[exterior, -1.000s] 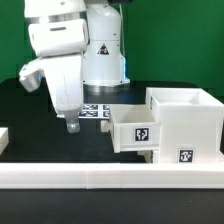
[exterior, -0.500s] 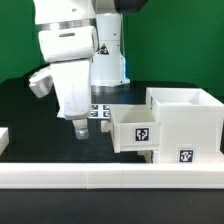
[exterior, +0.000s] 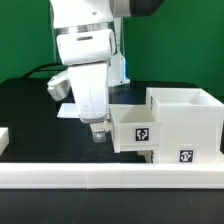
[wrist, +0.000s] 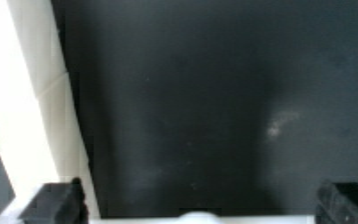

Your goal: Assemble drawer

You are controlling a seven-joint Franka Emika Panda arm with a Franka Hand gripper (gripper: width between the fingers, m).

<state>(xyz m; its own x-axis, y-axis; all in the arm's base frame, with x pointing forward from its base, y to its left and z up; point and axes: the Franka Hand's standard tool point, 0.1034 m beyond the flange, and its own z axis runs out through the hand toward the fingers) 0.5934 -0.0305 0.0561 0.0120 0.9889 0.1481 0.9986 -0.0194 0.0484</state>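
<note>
white plastic knobbed tray (exterior: 136,128) protrudes from the hollow shell (exterior: 187,125); your gripper (exterior: 98,133), fingers apart and empty, sits beside it for pushing.

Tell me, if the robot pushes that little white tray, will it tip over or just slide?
Probably slide. The tray looks low and boxy, sticking out of the shell just above the black table, so tipping seems unlikely. Its hard-looking white plastic walls suggest it stays stiff, and being hollow, it is likely light. It already sits against the big shell.
</note>
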